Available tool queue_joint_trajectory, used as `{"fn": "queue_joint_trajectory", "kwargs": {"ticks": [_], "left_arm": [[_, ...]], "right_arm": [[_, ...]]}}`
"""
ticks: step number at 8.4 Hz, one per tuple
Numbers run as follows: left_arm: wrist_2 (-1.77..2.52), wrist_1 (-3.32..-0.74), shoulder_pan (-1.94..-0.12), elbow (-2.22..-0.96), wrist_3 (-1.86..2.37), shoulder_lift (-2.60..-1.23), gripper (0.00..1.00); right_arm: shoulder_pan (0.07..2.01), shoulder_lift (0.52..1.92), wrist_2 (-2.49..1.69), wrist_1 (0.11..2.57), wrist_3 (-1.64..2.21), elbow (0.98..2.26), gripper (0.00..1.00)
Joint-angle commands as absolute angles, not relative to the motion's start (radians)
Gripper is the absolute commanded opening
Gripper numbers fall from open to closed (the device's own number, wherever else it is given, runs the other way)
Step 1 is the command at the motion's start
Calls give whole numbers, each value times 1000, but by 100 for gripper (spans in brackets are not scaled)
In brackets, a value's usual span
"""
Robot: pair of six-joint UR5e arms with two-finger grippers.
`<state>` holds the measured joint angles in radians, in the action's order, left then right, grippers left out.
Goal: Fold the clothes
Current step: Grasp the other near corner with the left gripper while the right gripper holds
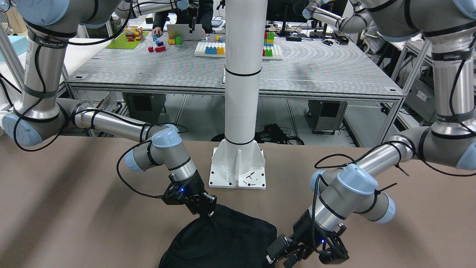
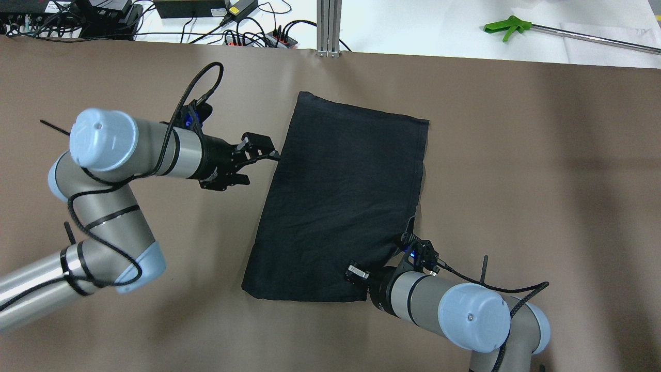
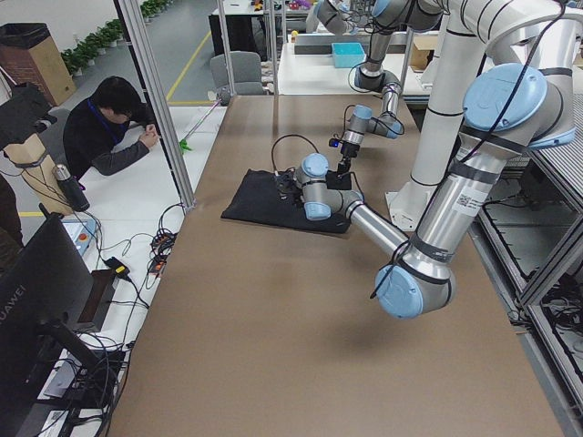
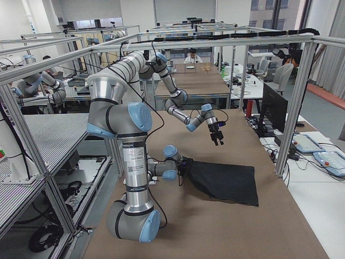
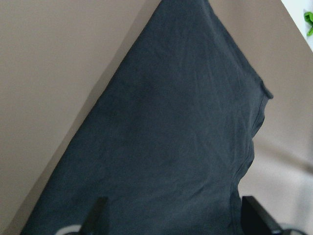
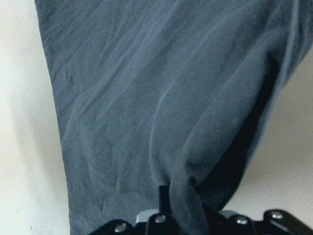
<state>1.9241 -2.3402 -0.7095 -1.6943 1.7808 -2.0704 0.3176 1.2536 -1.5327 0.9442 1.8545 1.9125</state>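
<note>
A black garment lies spread as a rough, lightly creased rectangle on the brown table, with one corner pulled up off the surface. That corner is bunched in the right gripper, whose fingers are clamped together on the cloth. In the right wrist view the fabric fans out and away from the pinch in long folds, with a dark hollow under the lifted edge just beside it.

The rest of the sheet stretches ahead of this gripper, towards the side of the table away from the robot. The left gripper hangs at the opposite long edge, its two fingers wide apart and holding nothing. Seen from overhead, one fingertip meets the hem. The side view from the robot's right shows this gripper raised clear above the table. In the left wrist view the cloth fills the space below and ahead of the spread fingers, with bare table to either side.

Behind both grippers, between the two arms, stands the robot's white post on its bolted foot. Beyond the garment, past the table's far edge, lies a green-handled tool.
</note>
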Motion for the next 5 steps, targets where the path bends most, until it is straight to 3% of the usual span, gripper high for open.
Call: {"fn": "queue_joint_trajectory", "kwargs": {"ticks": [1, 5], "left_arm": [[1798, -2516, -528, -1778, 1799, -1924, 94], [1660, -2392, -422, -1767, 1798, -1904, 94]], "right_arm": [[318, 1261, -1525, 945, 1853, 1910, 0], [314, 1272, -1508, 946, 1855, 1910, 0]]}}
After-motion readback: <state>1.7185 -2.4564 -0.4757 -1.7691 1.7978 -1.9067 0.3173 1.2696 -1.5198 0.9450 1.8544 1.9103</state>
